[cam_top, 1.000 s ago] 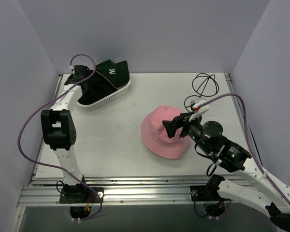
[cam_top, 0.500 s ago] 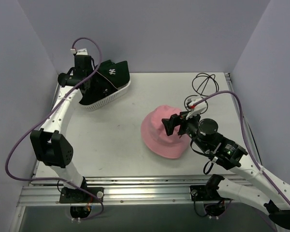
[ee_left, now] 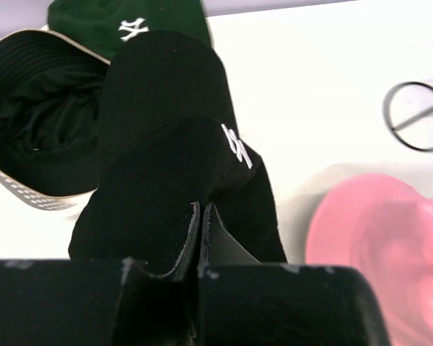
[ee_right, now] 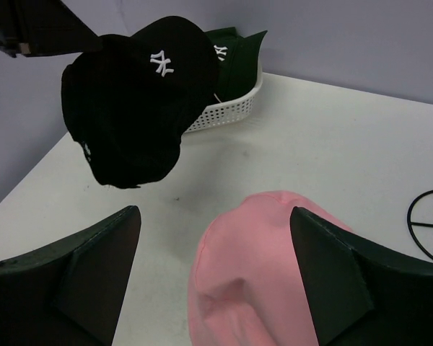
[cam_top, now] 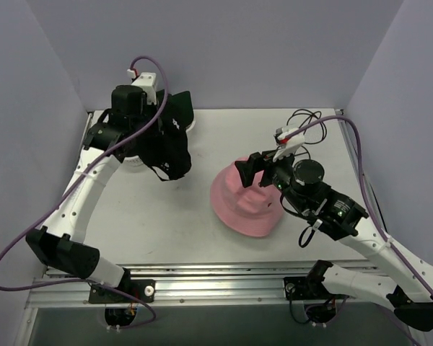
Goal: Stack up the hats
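Basket (cam_top: 132,161) hides behind black cap (cam_top: 166,148) (left gripper (ee_left: 200,213) pinching it).

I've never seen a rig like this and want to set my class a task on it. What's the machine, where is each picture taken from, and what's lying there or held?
Two robot arms are bolted at the near edge of a table, each ending in a two-finger gripper. The wide picture comes from a fixed camera above and behind them; the other two come from a camera on each wrist, showing its own fingers. The left gripper is shut on a black cap, held clear of the table. The right gripper is open above a pink bucket hat lying on the table. A white basket at the far left holds a dark green cap.
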Action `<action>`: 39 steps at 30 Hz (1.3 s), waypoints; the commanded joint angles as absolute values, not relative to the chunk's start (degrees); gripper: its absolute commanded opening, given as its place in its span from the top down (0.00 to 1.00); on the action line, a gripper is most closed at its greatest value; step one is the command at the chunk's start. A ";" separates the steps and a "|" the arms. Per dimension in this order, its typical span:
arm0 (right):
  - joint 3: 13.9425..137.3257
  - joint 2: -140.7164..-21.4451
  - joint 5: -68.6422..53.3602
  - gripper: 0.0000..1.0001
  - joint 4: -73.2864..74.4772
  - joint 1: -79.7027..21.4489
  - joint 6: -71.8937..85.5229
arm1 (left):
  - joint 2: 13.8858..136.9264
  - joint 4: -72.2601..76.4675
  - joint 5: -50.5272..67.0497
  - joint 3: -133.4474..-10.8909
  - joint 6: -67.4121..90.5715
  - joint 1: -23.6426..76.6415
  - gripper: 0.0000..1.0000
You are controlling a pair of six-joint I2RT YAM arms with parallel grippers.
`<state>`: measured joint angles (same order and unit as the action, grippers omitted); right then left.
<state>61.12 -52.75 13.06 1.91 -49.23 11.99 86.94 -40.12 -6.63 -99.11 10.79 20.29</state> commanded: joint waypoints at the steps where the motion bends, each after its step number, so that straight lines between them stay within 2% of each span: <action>1: 65.30 -54.67 12.66 0.20 2.55 -49.57 10.99 | 78.15 -37.53 0.43 -97.66 8.96 20.21 0.98; 6: 64.78 -55.02 11.43 0.21 1.24 -49.66 12.13 | 70.23 -35.07 9.28 -92.21 11.51 20.65 0.98; 11: 65.56 -55.02 3.61 0.20 -1.49 -49.57 8.80 | 65.75 -33.92 21.08 -89.74 10.99 21.27 0.98; 16: 69.17 -53.71 4.12 0.21 2.81 -49.40 7.29 | 62.23 -35.33 33.01 -86.93 7.12 21.80 0.98; 19: 70.66 -53.78 0.63 0.21 5.00 -48.34 7.47 | 59.68 -33.85 36.29 -82.98 6.59 23.20 0.98; 26: 77.16 -62.39 -14.66 0.15 11.86 -42.29 9.58 | 54.24 -30.85 42.09 -76.82 7.29 25.31 0.98; 27: 77.60 -63.53 -17.29 0.15 12.65 -38.97 9.75 | 53.79 -30.50 43.40 -75.86 7.73 25.31 0.97; 28: 78.39 -65.72 -25.23 0.15 12.57 -36.76 10.19 | 53.27 -30.24 43.94 -75.50 7.73 25.40 0.97; 31: 78.05 -67.84 -38.80 0.14 8.45 -31.47 13.00 | 51.51 -30.06 45.87 -74.62 7.73 25.49 0.98; 39: 81.21 -72.15 -49.03 0.12 6.33 -31.46 11.96 | 49.04 -28.39 49.83 -73.74 8.53 25.66 0.98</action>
<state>77.43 -72.42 -40.25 10.02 -31.22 12.14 49.76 -33.23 46.13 -73.78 8.34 25.23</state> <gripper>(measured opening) 0.877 0.039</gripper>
